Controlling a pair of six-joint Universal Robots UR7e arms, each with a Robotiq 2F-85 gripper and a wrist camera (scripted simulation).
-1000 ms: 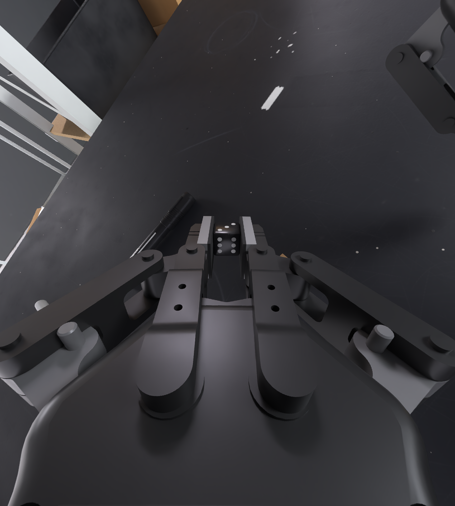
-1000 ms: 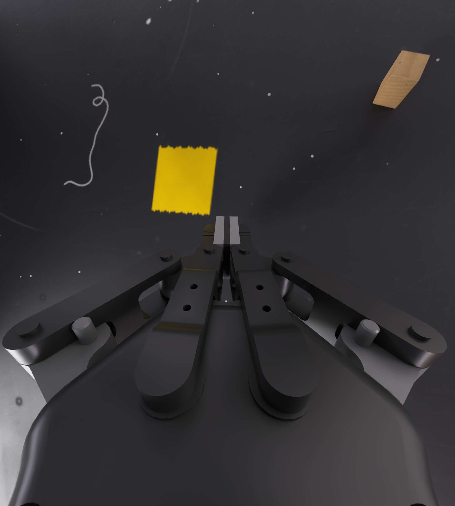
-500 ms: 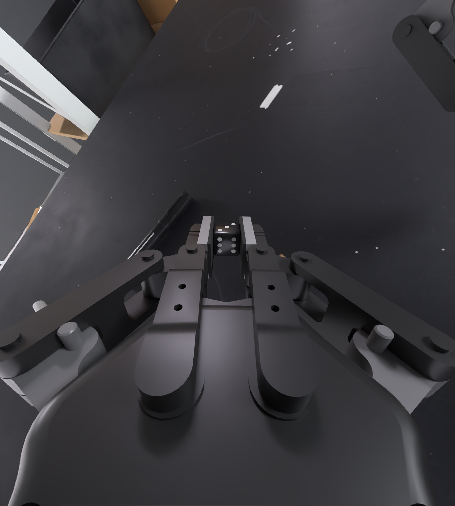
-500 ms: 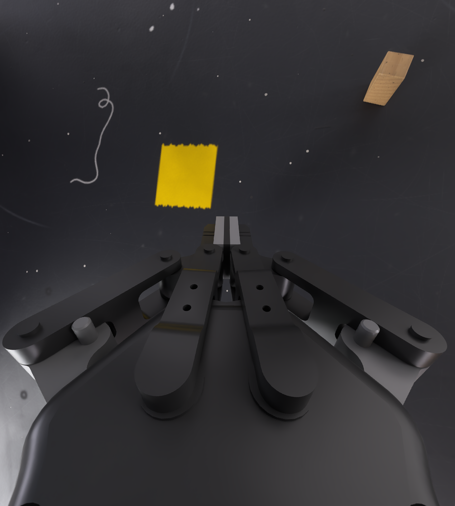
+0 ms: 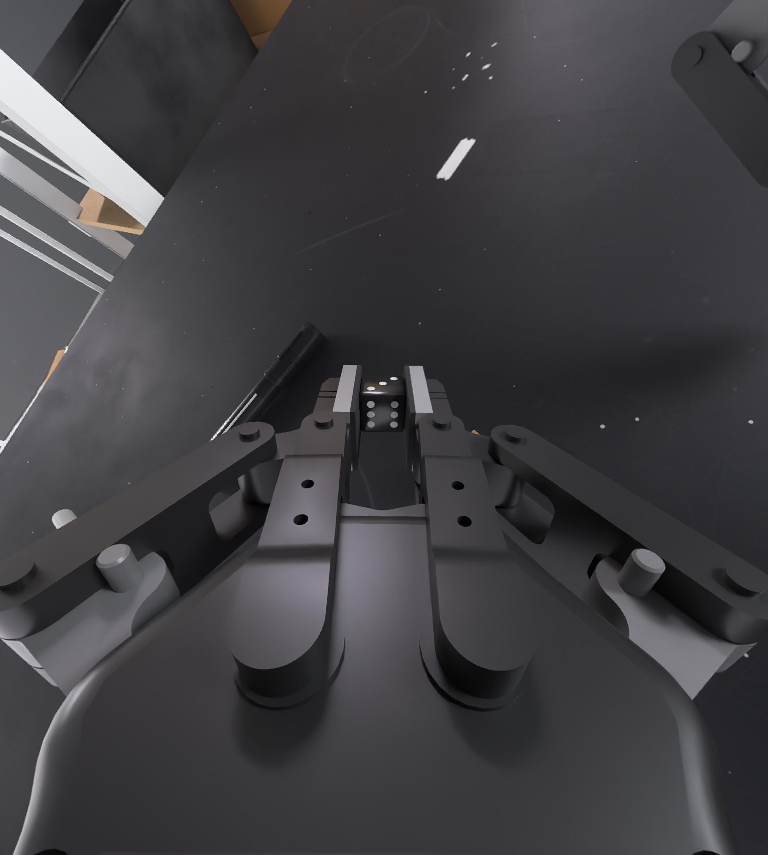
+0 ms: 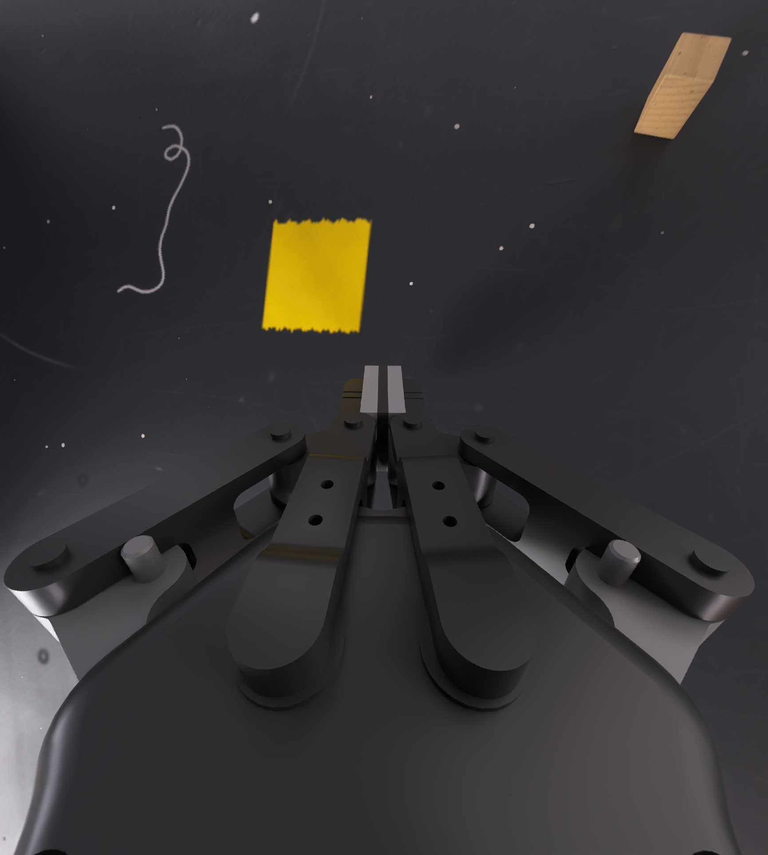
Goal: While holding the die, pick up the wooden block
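My left gripper (image 5: 382,391) is shut on a small black die (image 5: 382,407) with white pips, held between its pads above the dark table. The wooden block (image 6: 682,85), a light tan rectangular piece, lies on the table at the top right of the right wrist view, far ahead and to the right of my right gripper (image 6: 383,388). My right gripper is shut and empty, its pads pressed together above the table. The right gripper's linkage also shows at the top right of the left wrist view (image 5: 742,106).
A black marker pen (image 5: 280,374) lies on the table just left of my left gripper. A yellow tape patch (image 6: 317,275) and a white squiggle mark (image 6: 167,213) lie ahead of my right gripper. The table's left edge (image 5: 109,296) borders white shelving and cardboard boxes.
In the right wrist view the wooden block and yellow tape have shifted up and slightly right. In the left wrist view the right gripper has moved up and away. The die stays held.
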